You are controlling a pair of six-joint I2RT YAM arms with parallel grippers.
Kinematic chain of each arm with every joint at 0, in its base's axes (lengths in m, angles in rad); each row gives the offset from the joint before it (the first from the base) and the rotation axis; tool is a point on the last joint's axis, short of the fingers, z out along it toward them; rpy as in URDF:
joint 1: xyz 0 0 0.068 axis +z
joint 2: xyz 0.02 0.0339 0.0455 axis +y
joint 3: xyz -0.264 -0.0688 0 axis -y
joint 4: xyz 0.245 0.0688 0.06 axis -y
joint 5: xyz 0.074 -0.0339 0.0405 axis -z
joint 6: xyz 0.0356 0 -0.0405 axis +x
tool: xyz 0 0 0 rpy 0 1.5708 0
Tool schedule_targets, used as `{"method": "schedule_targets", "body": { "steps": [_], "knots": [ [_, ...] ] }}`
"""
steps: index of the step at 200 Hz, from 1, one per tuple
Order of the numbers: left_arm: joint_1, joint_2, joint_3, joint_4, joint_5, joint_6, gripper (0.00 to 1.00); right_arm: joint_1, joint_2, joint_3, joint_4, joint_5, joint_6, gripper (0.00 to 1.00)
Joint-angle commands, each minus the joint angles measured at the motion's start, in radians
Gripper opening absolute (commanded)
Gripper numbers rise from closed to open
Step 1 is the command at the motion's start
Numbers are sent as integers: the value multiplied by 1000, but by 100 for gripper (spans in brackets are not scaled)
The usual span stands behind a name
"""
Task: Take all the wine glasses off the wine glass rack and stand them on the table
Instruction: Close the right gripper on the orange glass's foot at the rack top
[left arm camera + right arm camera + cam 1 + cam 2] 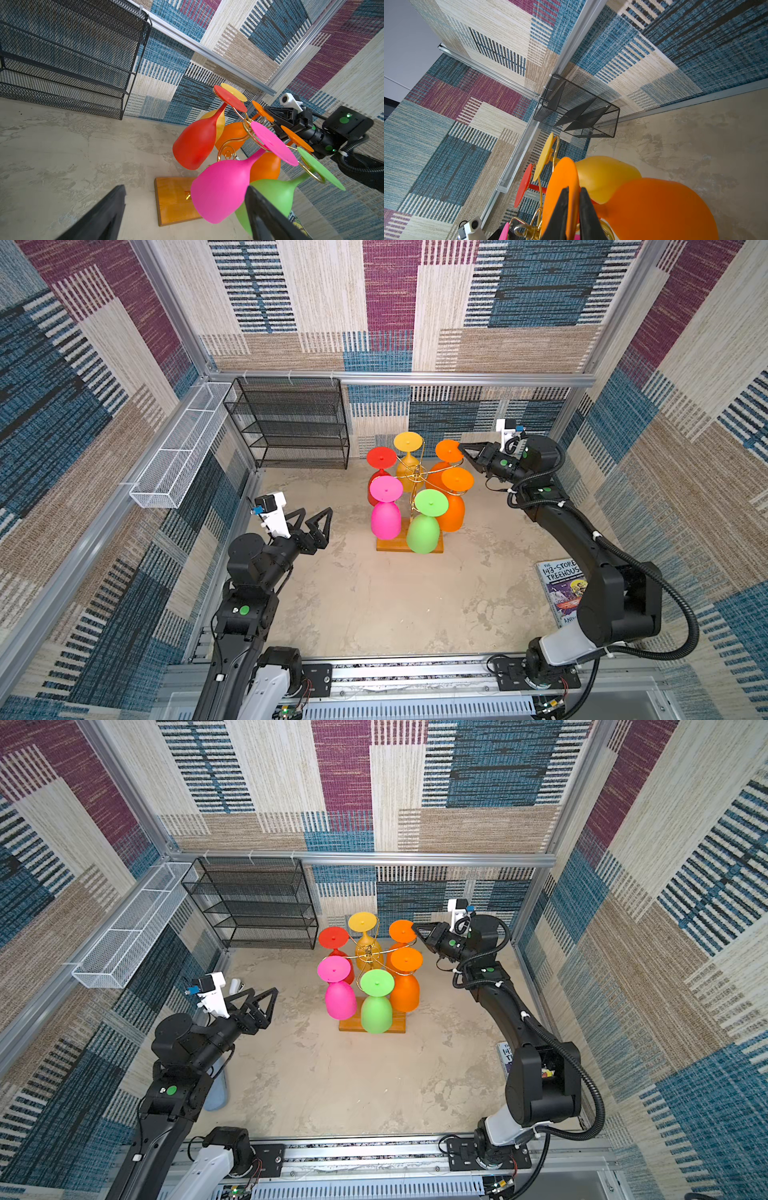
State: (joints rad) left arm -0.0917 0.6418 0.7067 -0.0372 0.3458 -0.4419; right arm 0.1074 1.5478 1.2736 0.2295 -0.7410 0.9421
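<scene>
Fingers (560,209) of the right gripper (462,448) narrowed to a slit, pinching the edge of the flat round foot of the far orange wine glass (448,452). Close up in the right wrist view: two black fingertips on either side of the orange disc, with the orange bowl bulging just beyond. Reaching in from the right of both top views, level with the top of the wine glass rack (390,544).

Fingers (264,216) of the left gripper (318,512) spread wide, holding nothing. Hovering above the table (374,614), left of the rack and well apart from it.

Rack upright near the middle of the table, toward the back wall: thin gold wire with curled arms on a rectangular wooden base. Six glasses on the arms, all upside down, feet up and bowls down:
- red glass (381,457) and yellow glass (408,441) at the back
- far orange wine glass at the back right
- near orange glass (453,514) in front of the far orange one
- pink glass (385,520) and green glass (423,533) nearest the front, over the base

Black mesh shelf (291,423) against the back wall, left of the rack. White wire basket (178,456) along the left wall. Book (559,585) lying flat at the table's right edge, partly hidden by the right arm.
</scene>
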Motion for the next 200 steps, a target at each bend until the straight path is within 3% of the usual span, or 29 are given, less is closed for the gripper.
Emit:
{"method": "schedule_targets", "body": {
  "steps": [1, 26, 200],
  "knots": [
    [1, -4, -3, 17, -11, 8, 92, 1, 1, 15, 5, -30, 19, 9],
    [1, -8, -3, 14, -11, 10, 92, 0, 4, 26, 5, -47, 38, 0],
    [1, -25, -4, -4, -21, 22, 92, -40, -51, 28, -22, -77, 67, 0]
  ]
}}
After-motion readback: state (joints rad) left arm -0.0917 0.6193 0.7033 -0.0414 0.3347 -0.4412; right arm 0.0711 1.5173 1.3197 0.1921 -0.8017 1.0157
